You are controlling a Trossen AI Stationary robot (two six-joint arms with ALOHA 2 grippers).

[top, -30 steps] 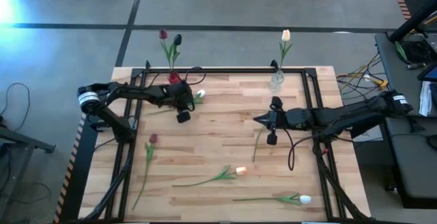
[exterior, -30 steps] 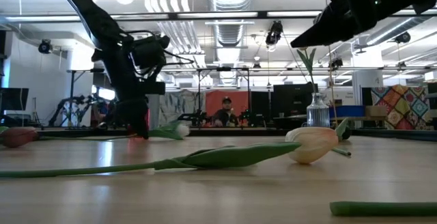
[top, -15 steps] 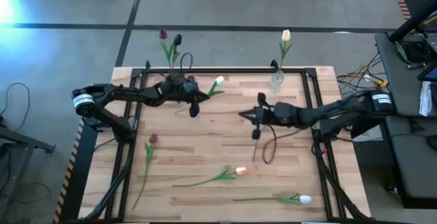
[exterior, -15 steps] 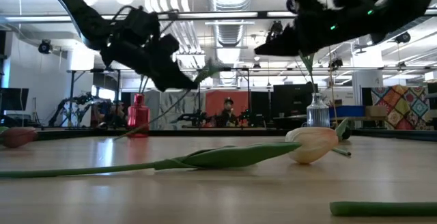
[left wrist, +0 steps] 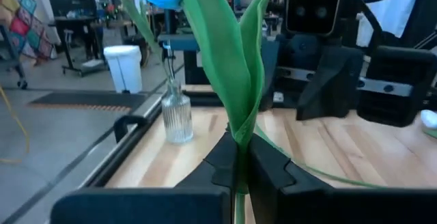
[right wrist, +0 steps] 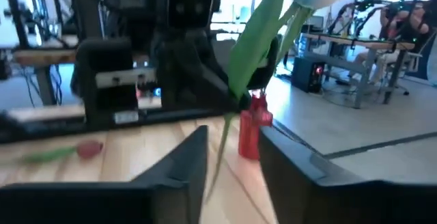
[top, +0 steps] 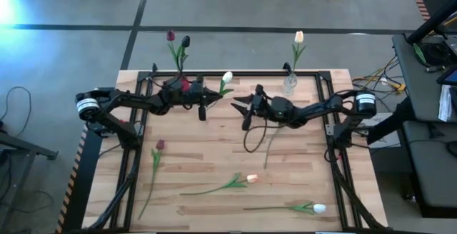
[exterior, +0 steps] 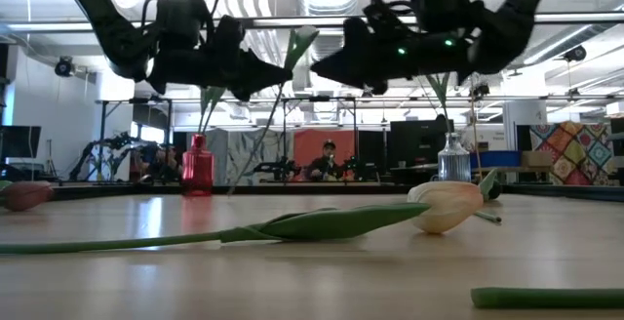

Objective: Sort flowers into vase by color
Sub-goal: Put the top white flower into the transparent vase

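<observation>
A pale butcher-block wooden table [top: 214, 148] with a black frame stands on a grey concrete floor; level across it, the low view shows a workshop with ceiling ducts, strip lights, monitors and a seated person [exterior: 323, 162] far behind. Near the table's far edge, the left gripper [top: 206, 98] is closed on the stem of a white tulip [top: 226, 78], raised above the surface. In the left wrist view the fingers [left wrist: 222, 162] pinch the stem high up and the leaves rise straight up between them. From above, the flower's long axis runs from the gripper toward the far edge, head pointing away and slightly right. The right gripper [top: 240, 108] faces it from just beside, fingers spread, with the flower's stem between them in the right wrist view, not touching. A red vase [top: 183, 83] behind the left gripper holds two dark tulips [top: 171, 36]; a clear glass vase [top: 289, 84] to the right holds a cream tulip [top: 298, 37]. Lying flat are a maroon tulip [top: 159, 145], a peach tulip [top: 251, 179] and a white tulip near the front edge [top: 318, 208].
</observation>
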